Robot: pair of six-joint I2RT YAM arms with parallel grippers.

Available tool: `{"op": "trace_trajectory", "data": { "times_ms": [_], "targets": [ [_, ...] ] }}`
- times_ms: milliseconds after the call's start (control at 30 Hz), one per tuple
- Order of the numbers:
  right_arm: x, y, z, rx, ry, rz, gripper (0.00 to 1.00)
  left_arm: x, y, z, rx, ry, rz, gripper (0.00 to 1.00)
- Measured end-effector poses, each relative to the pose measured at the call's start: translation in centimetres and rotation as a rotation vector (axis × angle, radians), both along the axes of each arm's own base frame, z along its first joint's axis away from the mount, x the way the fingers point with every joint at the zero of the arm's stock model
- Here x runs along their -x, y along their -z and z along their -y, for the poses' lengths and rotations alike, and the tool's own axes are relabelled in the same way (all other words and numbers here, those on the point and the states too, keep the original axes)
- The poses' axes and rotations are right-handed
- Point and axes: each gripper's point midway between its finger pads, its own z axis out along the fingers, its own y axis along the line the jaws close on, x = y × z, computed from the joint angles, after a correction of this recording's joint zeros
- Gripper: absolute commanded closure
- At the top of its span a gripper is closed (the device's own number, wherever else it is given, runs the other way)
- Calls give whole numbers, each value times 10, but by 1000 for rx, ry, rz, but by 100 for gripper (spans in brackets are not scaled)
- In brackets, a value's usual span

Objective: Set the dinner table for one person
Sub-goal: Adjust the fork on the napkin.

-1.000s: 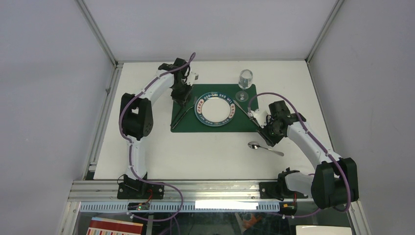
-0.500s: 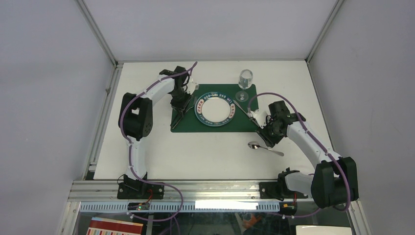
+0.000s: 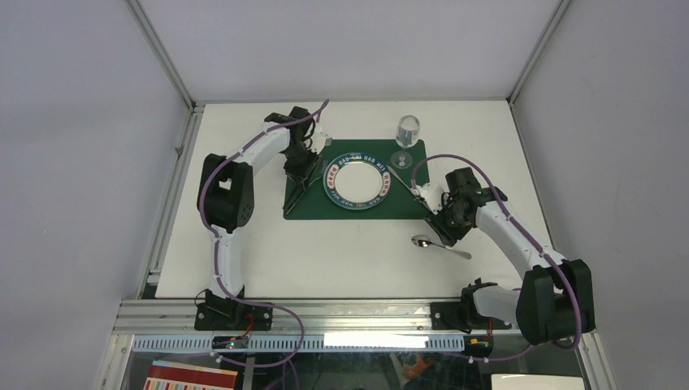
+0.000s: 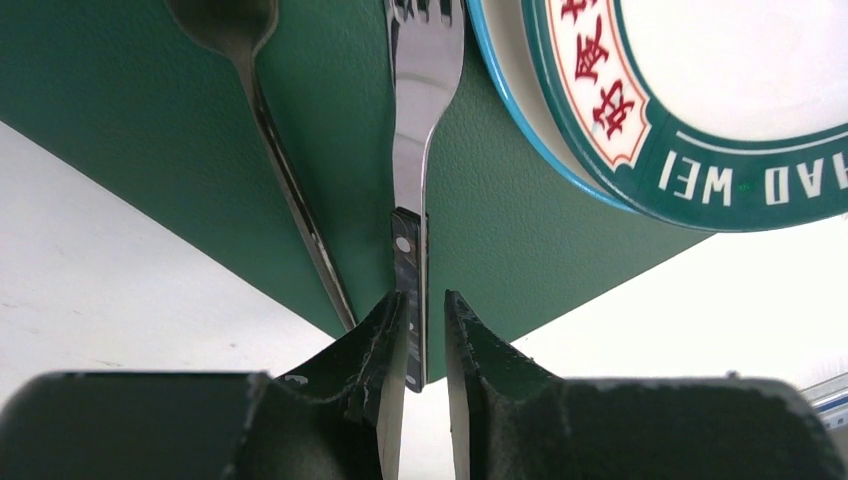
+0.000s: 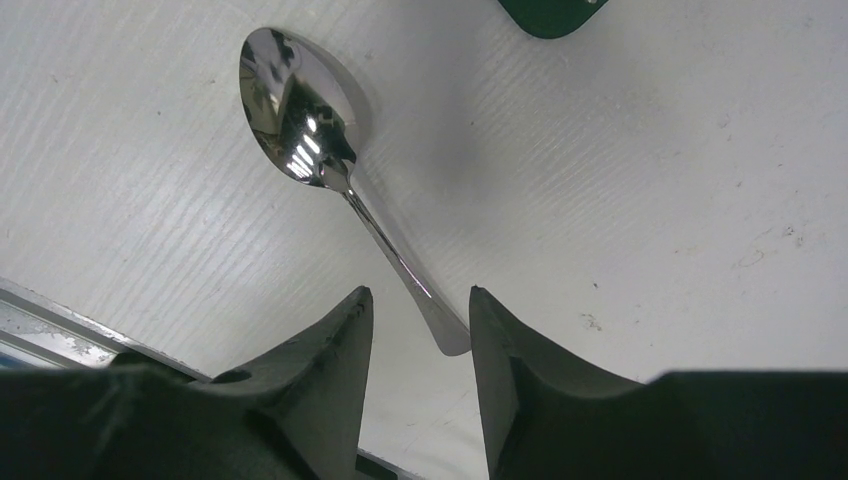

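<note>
One plate (image 3: 355, 180) and fork (image 4: 425, 100) lie on the placemat (image 3: 357, 213); glass (image 3: 408, 130) stands upright.

Top view looks down over the dinner table (image 3: 341, 252); wrist views hug fork (image 4: 425, 90) and spoon (image 5: 300, 130).

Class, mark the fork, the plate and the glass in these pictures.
fork (image 4: 420, 120), left wrist view, on its shiny neck.
plate (image 3: 357, 180), top view, on its bare white middle.
glass (image 3: 409, 130), top view, on its bowl.
</note>
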Motion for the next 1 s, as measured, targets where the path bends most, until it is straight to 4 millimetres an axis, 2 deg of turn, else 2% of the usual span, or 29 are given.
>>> {"op": "trace_trajectory", "data": {
  "times_ms": [167,433,1000],
  "targets": [
    [1,0,0,1,0,-2,56,-9,0,4,7,2,18,81],
    [1,0,0,1,0,-3,57,-7,12,5,-1,4,-9,82],
    [1,0,0,2,0,0,57,-7,18,13,-22,25,-18,84]
  ]
}}
